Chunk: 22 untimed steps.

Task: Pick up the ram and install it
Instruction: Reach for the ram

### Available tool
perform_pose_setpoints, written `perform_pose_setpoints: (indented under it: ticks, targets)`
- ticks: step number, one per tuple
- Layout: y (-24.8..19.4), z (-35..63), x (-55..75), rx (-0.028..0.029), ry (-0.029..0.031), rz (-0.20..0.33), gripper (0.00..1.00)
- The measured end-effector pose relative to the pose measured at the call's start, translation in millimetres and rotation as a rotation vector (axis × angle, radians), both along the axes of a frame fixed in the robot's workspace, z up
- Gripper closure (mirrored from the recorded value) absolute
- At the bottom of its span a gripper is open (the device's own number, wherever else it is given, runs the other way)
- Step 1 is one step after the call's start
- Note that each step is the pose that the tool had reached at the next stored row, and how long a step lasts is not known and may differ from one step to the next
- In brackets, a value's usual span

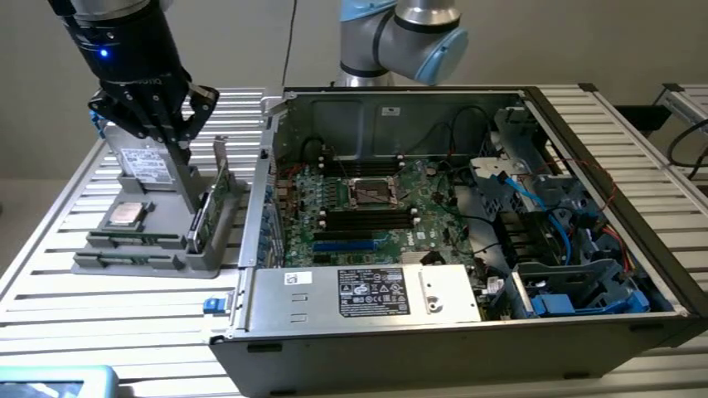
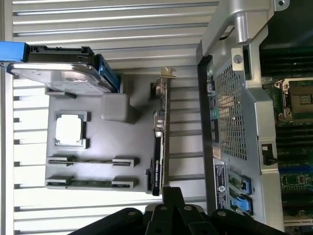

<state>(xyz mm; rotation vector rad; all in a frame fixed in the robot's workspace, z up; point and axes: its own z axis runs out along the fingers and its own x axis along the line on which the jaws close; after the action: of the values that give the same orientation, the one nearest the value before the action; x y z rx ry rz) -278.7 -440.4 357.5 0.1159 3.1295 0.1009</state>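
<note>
The ram [image 2: 90, 183] is found seated on edge in the outermost of two clip holders on a grey fixture [image 2: 98, 147], on the side away from the hard drive [image 2: 58, 73]. It is seen as a long, thin, dark-green strip; chips and label cannot be made out. A processor chip [image 2: 71, 129] is noted between the holders and the drive, and a larger green card [image 2: 159, 142] is stood upright at the fixture's edge nearest the computer case [image 1: 465, 323].

The gripper [image 1: 175, 141] is held above the drive end of the fixture, fingers pressed together with nothing seen between them, apart from the ram.

The fixture and the opened case are set on a table [image 1: 66, 315] of pale ribbed metal slats. The motherboard [image 1: 366, 215] is exposed inside the case. A plain light wall [image 1: 553, 41] is observed behind.
</note>
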Motion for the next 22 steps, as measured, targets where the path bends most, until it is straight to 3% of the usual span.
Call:
perform_pose_setpoints:
  ticks: [5, 7, 15, 22]
  targets:
    - [0.0, -4.5, -24.7, 0.0, 0.0152, 0.0, 0.89]
    - [0.0, -6.0, -33.6, 0.0001, 0.0184, 0.0, 0.89]
    - [0.3, -11.6, -66.3, -0.0001, 0.0252, 0.0, 0.89]
    - [1.3, -16.8, -87.6, -0.0002, 0.0266, 0.0, 0.89]
